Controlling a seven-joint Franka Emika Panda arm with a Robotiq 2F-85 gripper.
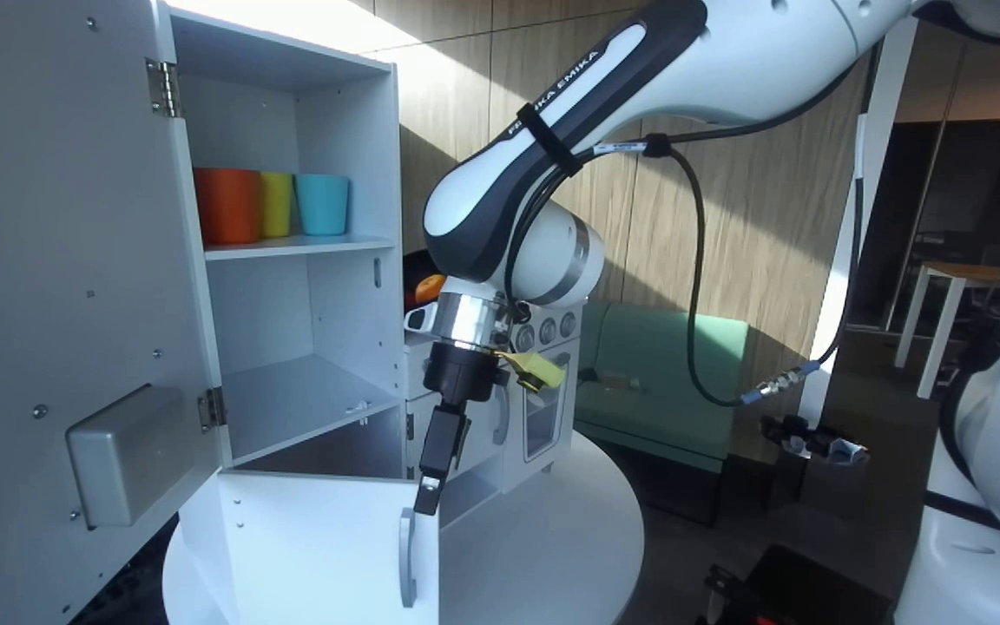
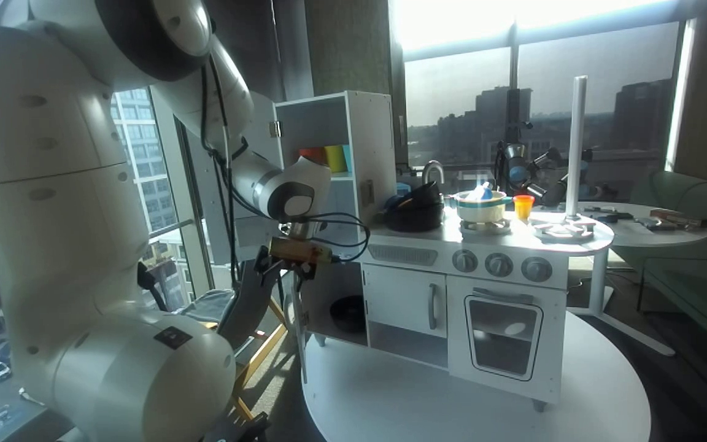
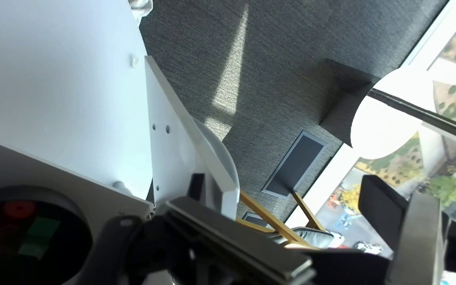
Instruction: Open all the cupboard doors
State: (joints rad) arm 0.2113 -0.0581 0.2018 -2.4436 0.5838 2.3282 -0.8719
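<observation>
Fingers (image 3: 238,237) spread apart beside the white, flat, grey-handled lower cupboard door (image 1: 326,547).
It stands open, contact unclear; apart from them, a tall white flat door (image 1: 49,217) also stands open, a smaller white door (image 2: 402,294) is shut.

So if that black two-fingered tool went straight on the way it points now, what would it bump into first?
Probably the white flat lower cupboard door, near the top of its grey curved handle; the tool points down towards there. Depth is unclear, so it might slip past.
</observation>
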